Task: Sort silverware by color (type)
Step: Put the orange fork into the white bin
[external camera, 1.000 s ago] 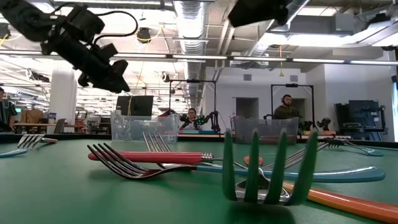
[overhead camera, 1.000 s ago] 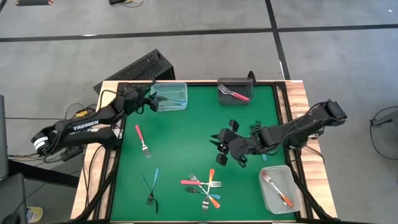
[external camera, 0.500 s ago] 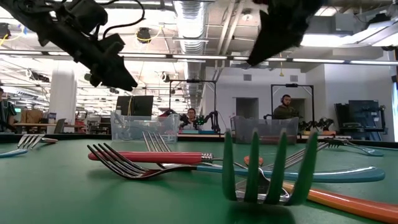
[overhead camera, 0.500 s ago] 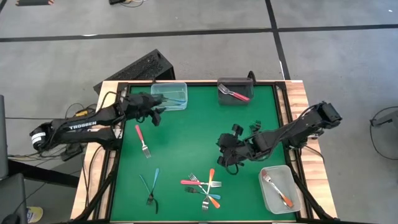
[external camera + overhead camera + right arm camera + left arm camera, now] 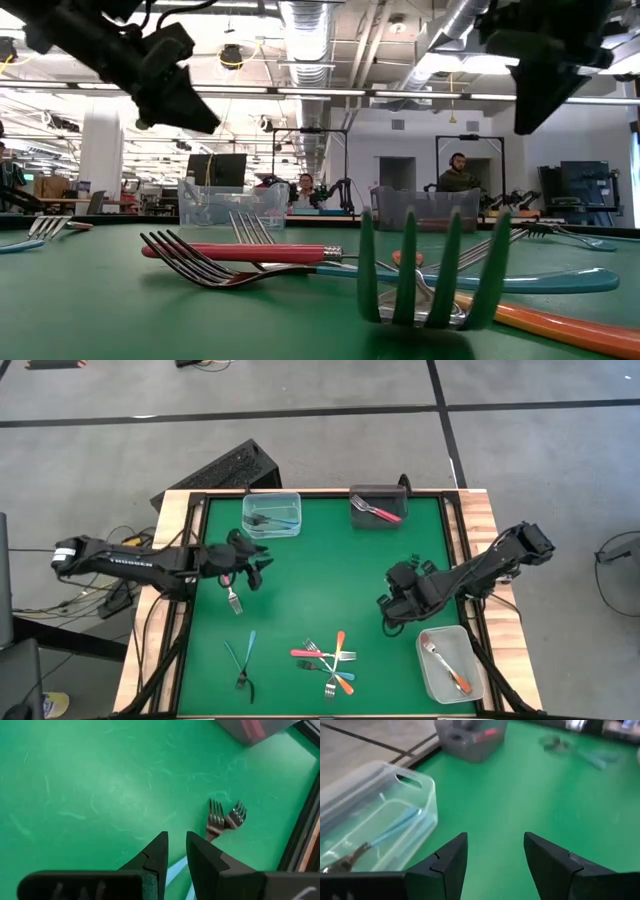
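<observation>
Forks with blue, red or orange handles lie on the green mat: a crossed pile [image 5: 325,660] near the front, two blue ones [image 5: 243,660] at the front left and a red one [image 5: 232,600] at the left. My left gripper [image 5: 258,568] [image 5: 495,837] hovers open just beyond the red fork, with nothing between its fingers. My right gripper [image 5: 388,610] [image 5: 177,837] hangs over two more blue forks at the right, tipped down, its fingers a narrow gap apart and holding nothing.
A clear tub [image 5: 272,513] holding a blue fork and a dark tub [image 5: 378,505] holding a red fork stand at the far edge. Another clear tub [image 5: 450,663] with an orange fork sits at the front right. Bare mat lies in the table's middle.
My left gripper has swung from the clear tub at the far edge toward the near edge, ending above the red fork. My right gripper has moved toward the table's right edge, sunk a little and tipped to point downward.
</observation>
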Motion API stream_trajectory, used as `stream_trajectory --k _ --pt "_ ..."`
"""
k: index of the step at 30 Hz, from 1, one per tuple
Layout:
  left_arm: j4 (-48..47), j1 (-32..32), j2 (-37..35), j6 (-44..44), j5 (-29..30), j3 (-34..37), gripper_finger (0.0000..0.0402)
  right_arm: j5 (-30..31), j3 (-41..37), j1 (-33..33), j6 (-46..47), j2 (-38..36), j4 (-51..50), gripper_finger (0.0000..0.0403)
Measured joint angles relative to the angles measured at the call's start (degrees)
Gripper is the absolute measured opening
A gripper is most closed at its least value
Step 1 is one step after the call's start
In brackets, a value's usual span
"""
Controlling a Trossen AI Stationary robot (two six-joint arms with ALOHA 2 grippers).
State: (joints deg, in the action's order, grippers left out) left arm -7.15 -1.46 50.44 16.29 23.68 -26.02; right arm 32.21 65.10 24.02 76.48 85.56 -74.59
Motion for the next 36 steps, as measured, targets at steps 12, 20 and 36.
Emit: stream_trajectory --k 12,20,36 --pt "-8.80 14.99 4.83 16.55 -4.77 0.04 0.0180 -3.49 0.00 0.38 -16.85 -0.11 27.00 0.0093" --pt "-27.57 26.77 4.81 44.38 -2.23 0.08 0.0180 -2.03 0.02 0.25 -30.95 -0.11 37.38 0.0093" --pt "10.26 29.97 12.18 15.76 4.20 0.02 0.0180 -10.94 -0.04 0.72 -47.78 10.99 46.51 0.0093"
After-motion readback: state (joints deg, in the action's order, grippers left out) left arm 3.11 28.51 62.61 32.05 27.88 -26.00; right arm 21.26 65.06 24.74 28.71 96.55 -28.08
